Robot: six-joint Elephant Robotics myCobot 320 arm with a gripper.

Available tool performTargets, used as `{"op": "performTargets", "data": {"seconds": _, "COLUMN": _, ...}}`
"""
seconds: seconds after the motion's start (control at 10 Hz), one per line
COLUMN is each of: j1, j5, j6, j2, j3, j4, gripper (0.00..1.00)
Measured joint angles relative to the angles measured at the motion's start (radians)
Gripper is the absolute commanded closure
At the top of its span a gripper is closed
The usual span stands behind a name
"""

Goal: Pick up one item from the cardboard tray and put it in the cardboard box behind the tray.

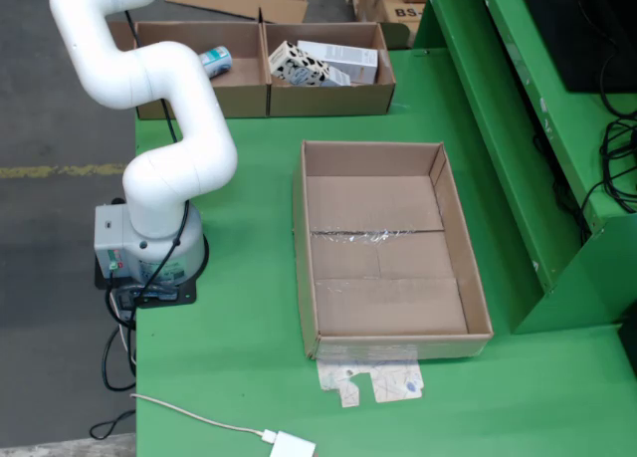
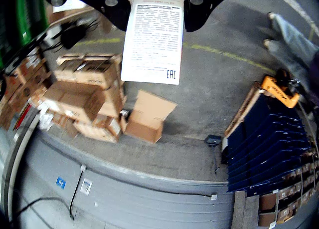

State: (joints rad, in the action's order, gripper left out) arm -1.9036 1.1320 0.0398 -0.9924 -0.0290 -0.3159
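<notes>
In your wrist view a flat white carton (image 2: 153,37) hangs between the black parts of the gripper (image 2: 154,2), its top edge tucked up among them at the top of the frame; the fingers press against its two sides, so they pinch the carton. Its face carries dense small print you cannot read, but the "EAC" mark sits clear at its lower right corner. Beneath the carton lie grey concrete floor, a heap of brown shipping boxes (image 2: 87,97) to its left, one loose open box (image 2: 148,116) just below it, and blue shelving (image 2: 269,139) well to its right. In the fixed view the smooth white arm (image 1: 149,89) bends up and out of the top left corner, so the gripper does not show there. Take the large shallow cardboard tray (image 1: 453,218) on the green table (image 1: 239,328) as your landmark: it shows only taped corrugated flaps inside. Behind the tray stand two cardboard boxes touching side by side; the right box (image 1: 328,99) holds a white carton and a black-and-white patterned pack, the left box (image 1: 234,99) a bluish can. In front of the tray lies a flattened scrap of packaging (image 1: 373,382), and further front a white adapter (image 1: 292,445) with its cable.
</notes>
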Motion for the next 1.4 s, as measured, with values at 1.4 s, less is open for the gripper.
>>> {"op": "performTargets", "data": {"seconds": 1.4, "j1": 0.021, "j5": 0.232, "j6": 0.225, "j2": 0.187, "j3": -0.045, "j4": 0.663, "gripper": 1.0}}
